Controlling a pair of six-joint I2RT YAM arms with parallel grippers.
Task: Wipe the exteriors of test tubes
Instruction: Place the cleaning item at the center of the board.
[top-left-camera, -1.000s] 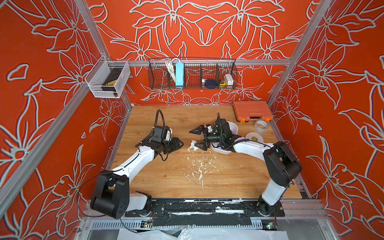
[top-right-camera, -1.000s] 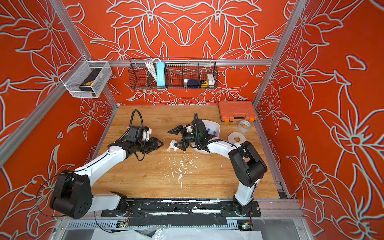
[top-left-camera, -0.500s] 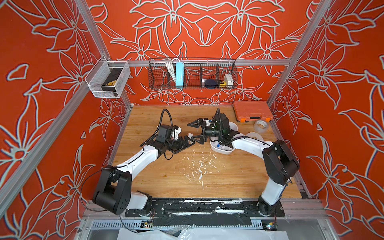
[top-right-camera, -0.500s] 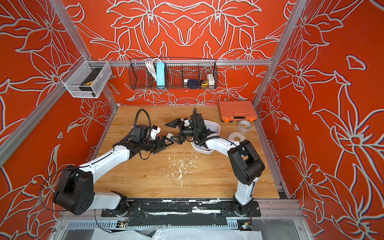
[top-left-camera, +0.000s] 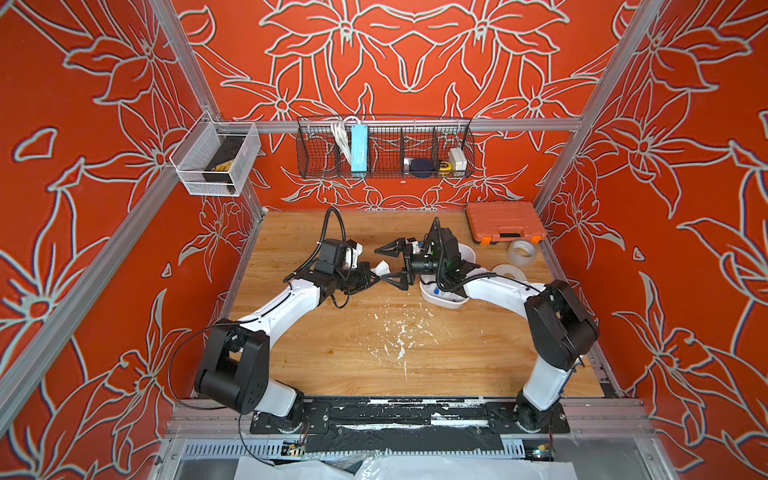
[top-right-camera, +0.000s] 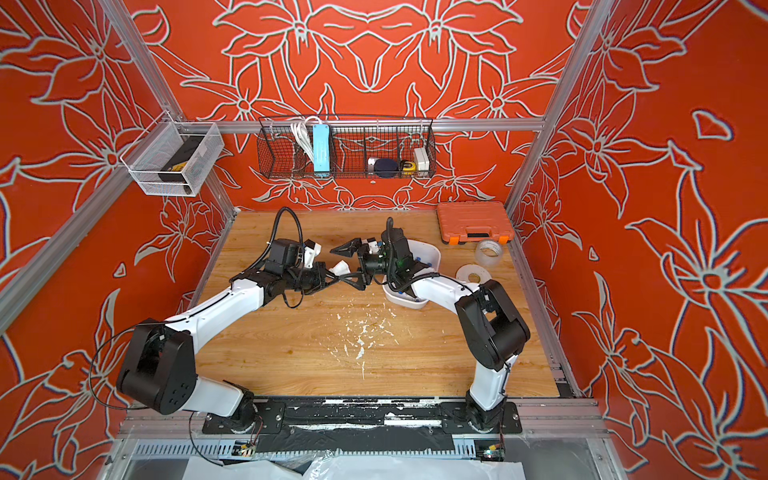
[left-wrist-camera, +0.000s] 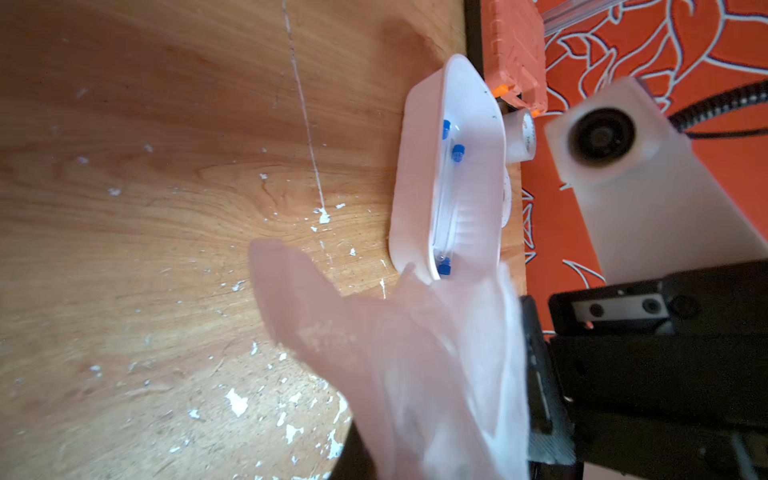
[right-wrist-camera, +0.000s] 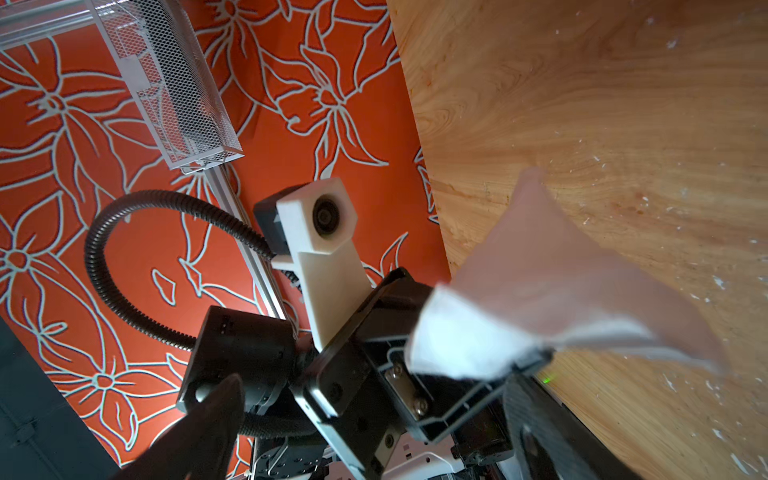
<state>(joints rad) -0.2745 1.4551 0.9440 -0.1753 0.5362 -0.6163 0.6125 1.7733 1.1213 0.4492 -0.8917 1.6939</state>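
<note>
Nearest me the wooden table (top-left-camera: 332, 361) carries only a scatter of white paper scraps (top-left-camera: 401, 332) around its middle; I take them for shreds of tissue. Just beyond them the two arms meet nose to nose. The left gripper (top-left-camera: 374, 277) is pinched tight on a crumpled white tissue (top-left-camera: 380, 267), whose loose end sticks out towards the right arm. The right gripper (top-left-camera: 383, 264) faces it with its jaws spread as wide as they go and nothing in them. The tissue's free end reaches into that gap, though I cannot tell whether it touches either finger. To the right, partly under the right arm, sits the white tub (left-wrist-camera: 409, 199), and the test tubes (left-wrist-camera: 446, 199) lie in it side by side, lengthwise, blue caps at the ends. I see no tube in either gripper. So I judge we are between tubes: the wiper is in hand, the workpiece is not. My next move would be to draw the right arm back over the tub, come down on one tube near its cap and close gently, leaving the clear body free for the tissue. They are slim, smooth and packed close, so a neighbour may get nudged. Farther right are two tape rolls (top-left-camera: 521, 251), then the orange case (top-left-camera: 505, 220) by the far wall
</note>
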